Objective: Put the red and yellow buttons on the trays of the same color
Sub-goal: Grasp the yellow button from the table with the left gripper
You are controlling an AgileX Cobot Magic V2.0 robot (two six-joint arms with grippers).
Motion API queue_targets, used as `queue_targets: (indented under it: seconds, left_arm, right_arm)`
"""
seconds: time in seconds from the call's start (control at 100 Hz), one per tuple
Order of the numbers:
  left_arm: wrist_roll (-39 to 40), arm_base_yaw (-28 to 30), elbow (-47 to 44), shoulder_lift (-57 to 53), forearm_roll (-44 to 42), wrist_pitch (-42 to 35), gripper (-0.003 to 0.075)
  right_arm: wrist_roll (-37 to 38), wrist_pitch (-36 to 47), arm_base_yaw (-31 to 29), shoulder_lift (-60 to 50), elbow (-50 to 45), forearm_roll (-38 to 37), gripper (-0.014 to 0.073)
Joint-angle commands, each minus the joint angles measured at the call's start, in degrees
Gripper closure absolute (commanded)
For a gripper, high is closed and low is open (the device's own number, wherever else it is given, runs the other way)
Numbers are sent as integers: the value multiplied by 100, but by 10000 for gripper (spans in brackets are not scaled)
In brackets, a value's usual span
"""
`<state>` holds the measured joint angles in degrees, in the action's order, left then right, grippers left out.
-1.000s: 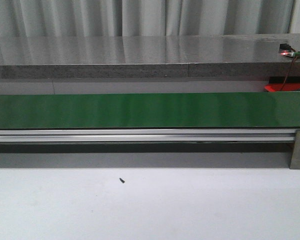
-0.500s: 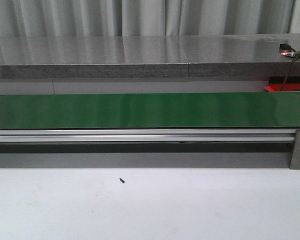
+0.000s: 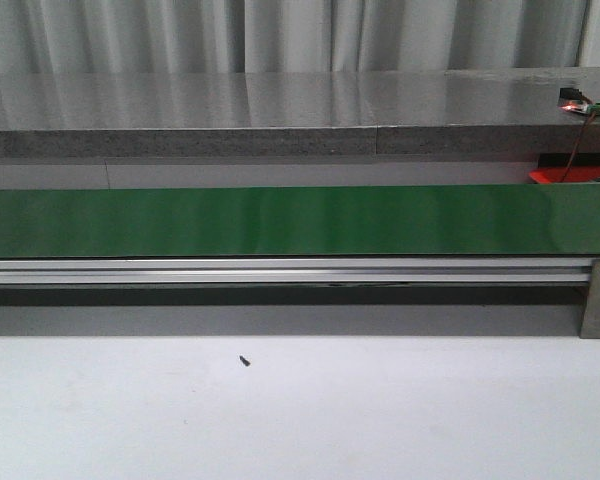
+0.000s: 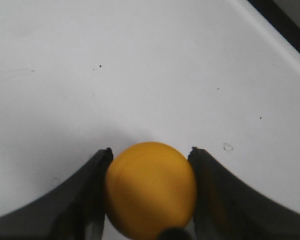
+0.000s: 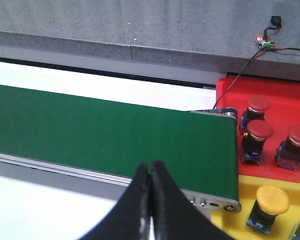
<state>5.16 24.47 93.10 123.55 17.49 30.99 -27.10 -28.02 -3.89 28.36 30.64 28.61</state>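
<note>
A yellow button (image 4: 151, 192) sits between the black fingers of my left gripper (image 4: 150, 151), which is shut on its round cap above the white table (image 4: 115, 75). My right gripper (image 5: 150, 166) is shut with nothing in it, over the near rail of the green belt. Past the belt's end stands the red tray (image 5: 229, 89) with three red buttons (image 5: 260, 131) on it. The yellow tray (image 5: 244, 201) adjoins it on the near side and holds another yellow button (image 5: 272, 200). Neither gripper shows in the front view, where only a corner of the red tray (image 3: 572, 175) is seen.
A long green conveyor belt (image 3: 280, 220) with an aluminium rail (image 3: 280, 270) runs across the table. Behind it is a grey stone ledge (image 3: 280, 110) carrying a small circuit board with wires (image 3: 578, 102). A tiny dark speck (image 3: 244, 361) lies on the white table.
</note>
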Motion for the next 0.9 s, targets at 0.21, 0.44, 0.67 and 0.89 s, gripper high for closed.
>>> queue_targets:
  seconds: [0.21,0.44,0.67,0.89]
  left_arm:
    - [-42,15,192,-478,63,-147,497]
    - [-563,-53,192,-1061,41,401,498]
    - [-590,-115,112,-1700,31,686,498]
    - [-767,-234,-361,-2344,4,828,498]
  right_arm:
    - [-44,339,6,13,134,110,653]
    - [-44,339,6,13,134,110,653]
    - [-44,339,6,13,134,110,653]
    - [-44,339,6,13,134,110,653]
